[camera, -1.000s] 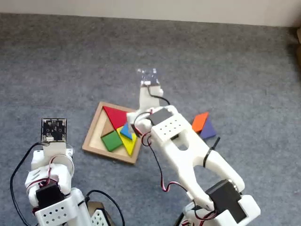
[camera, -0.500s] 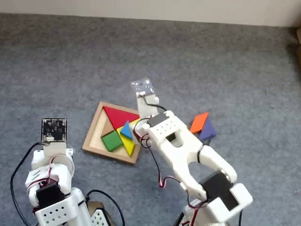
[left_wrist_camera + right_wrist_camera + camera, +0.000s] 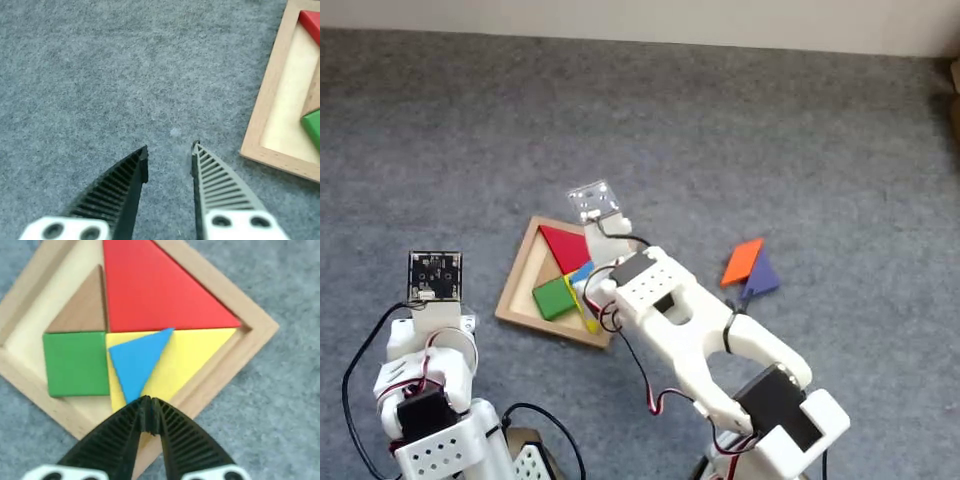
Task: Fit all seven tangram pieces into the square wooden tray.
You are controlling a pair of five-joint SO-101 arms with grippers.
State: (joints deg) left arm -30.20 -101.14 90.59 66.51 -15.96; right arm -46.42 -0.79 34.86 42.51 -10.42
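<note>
The square wooden tray [image 3: 260, 327] holds a big red triangle [image 3: 155, 287], a brown triangle [image 3: 82, 307], a green square [image 3: 75, 362] and a yellow triangle [image 3: 200, 350]. A blue triangle [image 3: 137, 360] lies askew on top of the yellow one. My right gripper [image 3: 149, 412] is shut and empty, its tips just at the blue piece's point, near the tray's rim. An orange piece [image 3: 742, 260] and a purple piece [image 3: 762, 278] lie together on the carpet to the right of the tray [image 3: 517, 278]. My left gripper [image 3: 170, 152] is open above bare carpet beside the tray's rim [image 3: 267, 100].
Grey carpet covers the whole floor around the tray. The right arm [image 3: 665, 305] stretches over the tray's right half and hides part of it from above. The left arm [image 3: 425, 340] stands at the lower left. A pale wall edge runs along the back.
The right arm has swung leftward over the tray and now covers more of its right side. The left arm has kept still.
</note>
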